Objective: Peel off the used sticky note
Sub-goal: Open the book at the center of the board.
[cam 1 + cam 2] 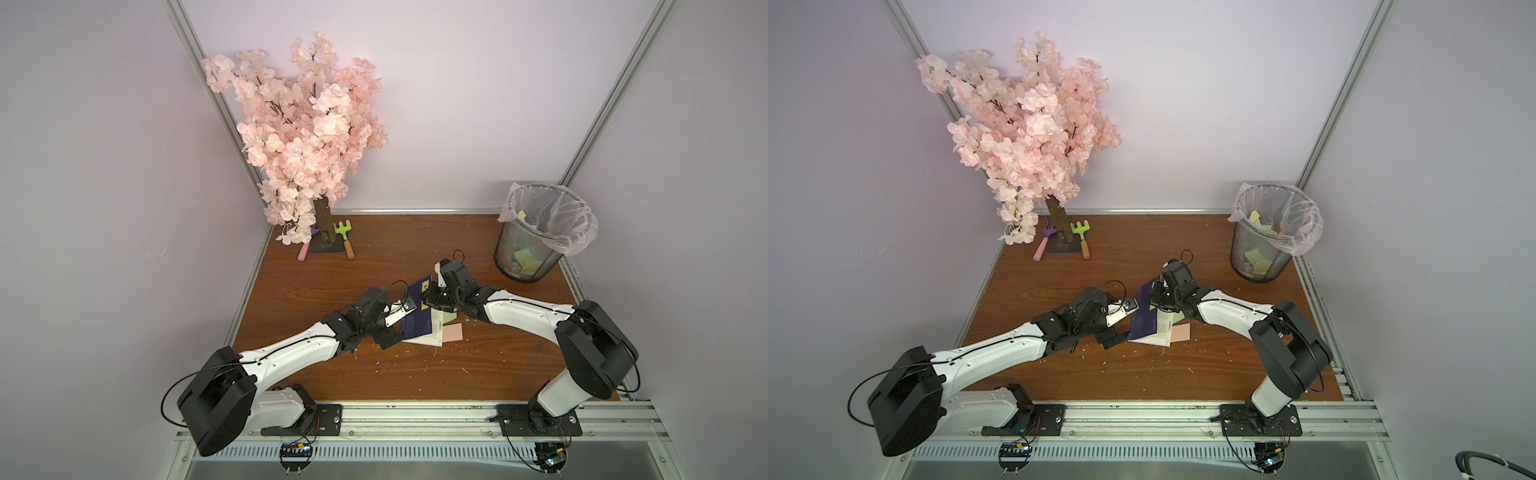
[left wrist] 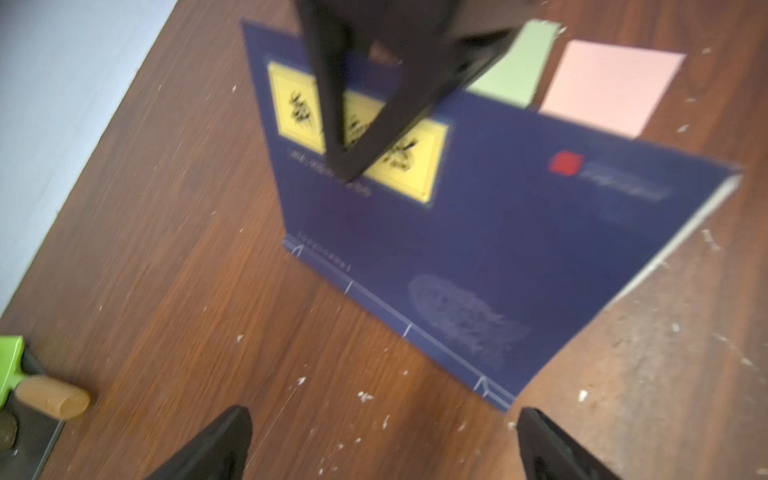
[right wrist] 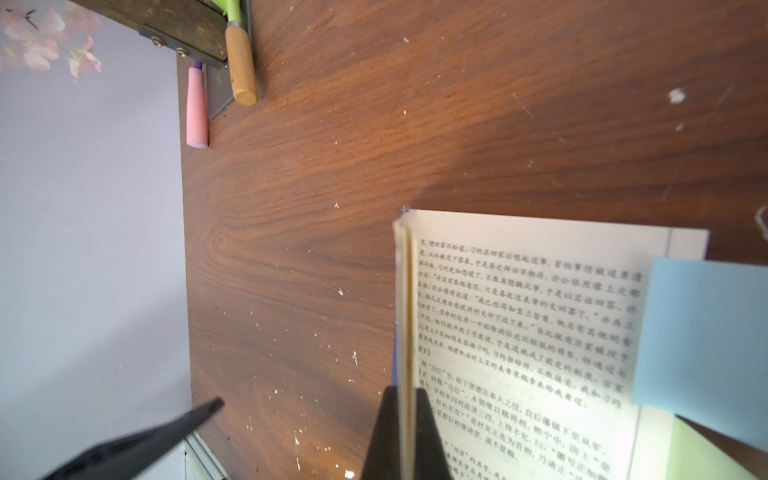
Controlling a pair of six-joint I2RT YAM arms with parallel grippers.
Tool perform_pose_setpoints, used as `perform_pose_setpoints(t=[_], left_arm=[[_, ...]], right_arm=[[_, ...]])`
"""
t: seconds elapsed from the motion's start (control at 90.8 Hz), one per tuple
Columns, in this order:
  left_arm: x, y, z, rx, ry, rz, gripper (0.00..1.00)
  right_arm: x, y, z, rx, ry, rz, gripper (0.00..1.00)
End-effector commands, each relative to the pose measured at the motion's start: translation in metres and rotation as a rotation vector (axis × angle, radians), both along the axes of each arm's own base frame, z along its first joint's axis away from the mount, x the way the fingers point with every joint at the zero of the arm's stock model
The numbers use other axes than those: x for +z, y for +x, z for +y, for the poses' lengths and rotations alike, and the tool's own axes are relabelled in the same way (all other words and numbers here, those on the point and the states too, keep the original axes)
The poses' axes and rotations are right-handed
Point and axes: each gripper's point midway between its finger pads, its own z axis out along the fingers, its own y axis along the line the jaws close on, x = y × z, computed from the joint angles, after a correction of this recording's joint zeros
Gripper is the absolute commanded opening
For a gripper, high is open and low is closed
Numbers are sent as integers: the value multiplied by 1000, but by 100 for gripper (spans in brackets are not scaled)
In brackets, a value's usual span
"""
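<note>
The pale blue square paper sticky note (image 3: 702, 332) sits on the open printed page of the dark blue paperback book (image 2: 498, 249), which lies on the brown wooden bench (image 1: 457, 374). Your right hand (image 3: 405, 399) pinches the lifted cover and front pages, I think to expose the note. Your left hand (image 2: 382, 440) is spread wide and empty.

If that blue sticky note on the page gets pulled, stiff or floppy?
Probably floppy: the blue sticky note looks like one thin sheet. The page beneath looks thin too, so it may lift with it.
</note>
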Motion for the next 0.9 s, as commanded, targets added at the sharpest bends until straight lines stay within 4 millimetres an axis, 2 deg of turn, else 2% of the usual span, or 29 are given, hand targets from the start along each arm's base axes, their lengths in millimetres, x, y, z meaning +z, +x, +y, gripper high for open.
perform_pose_setpoints(t=[0.0,0.121,0.264,0.352,0.495,0.715,0.892], left_arm=[[13,4,-18,-12,-67,-30,99],[19,-9,-38,-77,-81,-28,99],[6,-25,-57,-138,-25,-45,99],[5,-28,-65,-143,-28,-57,99],[4,-21,-75,-118,-27,-81,99],[1,4,-78,-28,1,-169,100],[0,6,-76,-17,5,-186,96]], right_arm=[[15,14,0,-81,48,-13,0],[12,15,0,-99,55,3,0],[6,14,0,-127,80,32,0],[3,13,0,-146,105,46,0],[1,12,1,-156,133,54,0],[3,11,1,-162,153,58,0],[1,10,3,-165,183,68,0]])
